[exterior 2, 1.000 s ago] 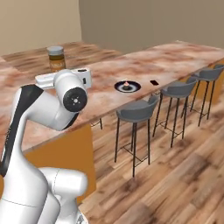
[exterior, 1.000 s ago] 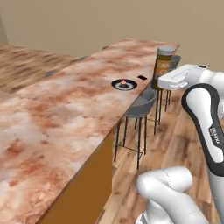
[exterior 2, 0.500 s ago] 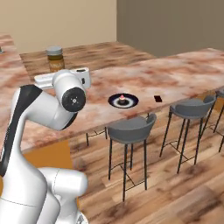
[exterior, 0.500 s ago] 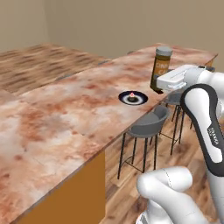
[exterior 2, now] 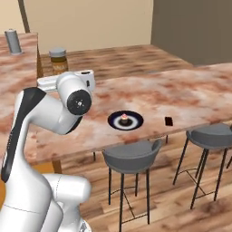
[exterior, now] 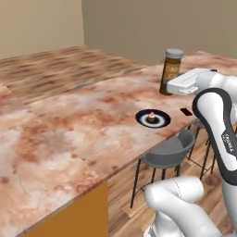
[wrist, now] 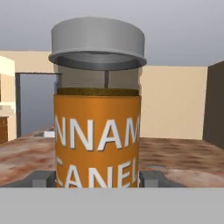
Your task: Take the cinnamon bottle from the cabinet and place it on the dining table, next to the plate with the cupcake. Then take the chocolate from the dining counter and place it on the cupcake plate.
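Gripper (wrist: 97, 178) clamped on the base of the cinnamon bottle (wrist: 98, 105), its grey fingers (wrist: 42, 178) pressed to either side of the orange label so the jar rides upright, grey cap on top and brown powder visible through the clear band beneath it. In the left base view the bottle (exterior: 171, 71) is carried above the dining table (exterior: 69, 120), up and to the right of the plate (exterior: 153, 118) — judged a carry toward a spot beside it. The table is polished stone, marbled pink, cream and rust. The round dark plate with its thin white ring bears the tiny frosted cupcake (exterior: 151, 116). A small flat dark piece, likely the chocolate (exterior 2: 168, 121), lies near the table's edge, above the grey metal-legged stools (exterior 2: 130, 156).
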{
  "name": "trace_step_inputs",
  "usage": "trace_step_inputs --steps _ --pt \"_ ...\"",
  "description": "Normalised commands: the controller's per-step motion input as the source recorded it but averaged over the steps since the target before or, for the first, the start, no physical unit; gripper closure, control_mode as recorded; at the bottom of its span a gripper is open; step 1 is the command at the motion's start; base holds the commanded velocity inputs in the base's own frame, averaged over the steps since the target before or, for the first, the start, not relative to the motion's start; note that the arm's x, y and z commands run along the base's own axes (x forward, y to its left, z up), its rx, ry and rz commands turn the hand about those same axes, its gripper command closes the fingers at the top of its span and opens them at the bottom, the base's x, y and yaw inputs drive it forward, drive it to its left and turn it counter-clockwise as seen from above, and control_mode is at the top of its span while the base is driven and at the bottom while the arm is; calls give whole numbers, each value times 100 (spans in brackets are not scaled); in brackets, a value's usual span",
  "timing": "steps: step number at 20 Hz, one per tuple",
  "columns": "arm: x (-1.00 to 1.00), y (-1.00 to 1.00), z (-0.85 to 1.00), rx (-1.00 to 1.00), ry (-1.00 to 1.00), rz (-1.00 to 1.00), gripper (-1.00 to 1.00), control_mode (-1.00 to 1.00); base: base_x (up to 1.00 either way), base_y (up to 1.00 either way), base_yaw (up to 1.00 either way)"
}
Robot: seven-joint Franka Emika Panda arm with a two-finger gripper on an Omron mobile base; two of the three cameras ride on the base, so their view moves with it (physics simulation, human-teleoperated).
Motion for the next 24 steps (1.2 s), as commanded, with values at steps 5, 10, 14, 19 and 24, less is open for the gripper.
trace_step_inputs --steps 5,10,14,19,24 --pt "0 0 0 0 0 0 100 100 55 -19 40" --pt "0 0 0 0 0 0 100 100 56 -48 28" --pt "0 0 0 0 0 0 100 100 66 -2 17" --pt "0 0 0 0 0 0 100 100 51 0 18" --pt "0 0 0 0 0 0 100 100 54 0 24"
